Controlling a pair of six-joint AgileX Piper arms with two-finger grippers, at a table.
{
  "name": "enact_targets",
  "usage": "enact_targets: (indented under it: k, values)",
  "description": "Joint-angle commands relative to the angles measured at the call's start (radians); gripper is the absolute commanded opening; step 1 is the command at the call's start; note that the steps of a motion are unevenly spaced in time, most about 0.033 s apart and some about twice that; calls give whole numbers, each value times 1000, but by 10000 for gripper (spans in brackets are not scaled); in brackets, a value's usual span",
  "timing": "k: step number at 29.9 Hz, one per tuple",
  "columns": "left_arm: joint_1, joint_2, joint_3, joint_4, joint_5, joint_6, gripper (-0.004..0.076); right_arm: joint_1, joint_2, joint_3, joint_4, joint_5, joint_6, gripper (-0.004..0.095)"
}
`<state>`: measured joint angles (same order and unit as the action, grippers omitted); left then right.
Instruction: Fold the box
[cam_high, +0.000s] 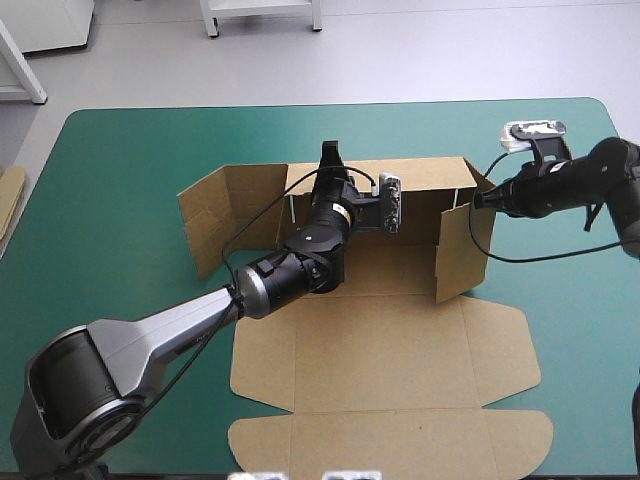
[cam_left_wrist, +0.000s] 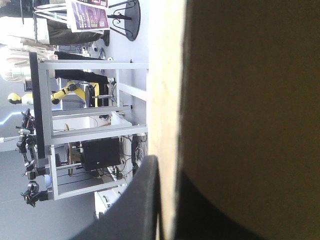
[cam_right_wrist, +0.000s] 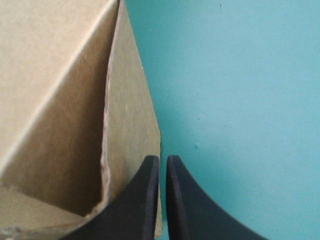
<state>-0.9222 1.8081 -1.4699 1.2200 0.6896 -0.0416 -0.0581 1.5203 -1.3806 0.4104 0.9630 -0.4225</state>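
**Both grippers on the raised walls of the box**

We see the box (cam_high: 380, 350) in the middle of the table (cam_high: 120, 180), partly stood up. Its floor and the wide near panels lie flat on the teal-green cover, reaching toward the near edge. The far wall (cam_high: 430, 175) stands upright. The left flap (cam_high: 225, 215) leans outward at an angle, and the right flap (cam_high: 460, 250) stands up at the far right corner.

The left gripper (cam_high: 330, 160) reaches across the flat floor to the top edge of the far wall, toward its left end. From the left wrist we see the pale cut edge of the board (cam_left_wrist: 165, 100) running straight down past the black fingers. The fingers show as dark shapes by the board. They are closed, with nothing between them.

The right gripper (cam_high: 478, 200) comes in from the right at the far right corner, where the right flap meets the far wall. From its wrist, the gripper (cam_right_wrist: 162, 160) shows only a thin slit between the fingers. The outer edge of the flap (cam_right_wrist: 130, 125) runs down into that slit, with bare teal-green cover (cam_right_wrist: 240, 100) on the other side. We read that as a push on the flap's outer side.

A strip of more board (cam_high: 8, 200) shows at the table's left edge.
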Motion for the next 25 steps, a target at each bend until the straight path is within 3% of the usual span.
enact_targets:
  k: [1, 6, 9, 21, 25]
  values:
    - [-7, -52, -21, 7, -17, -27, -9, -6, -98, 86, 89, -141, -96, 59]
    - [-7, -52, -21, 7, -19, -27, -8, -6, -177, 240, 280, -284, -305, 59]
    - [-7, -52, -21, 5, -19, -27, -9, -6, -211, 301, 345, -304, -402, 59]
    - [-7, -52, -21, 5, -18, -27, -9, -5, -289, 403, 361, -300, -435, 60]
    - [-7, -52, -21, 5, -18, -27, -8, -5, -289, 404, 363, -291, -470, 155]
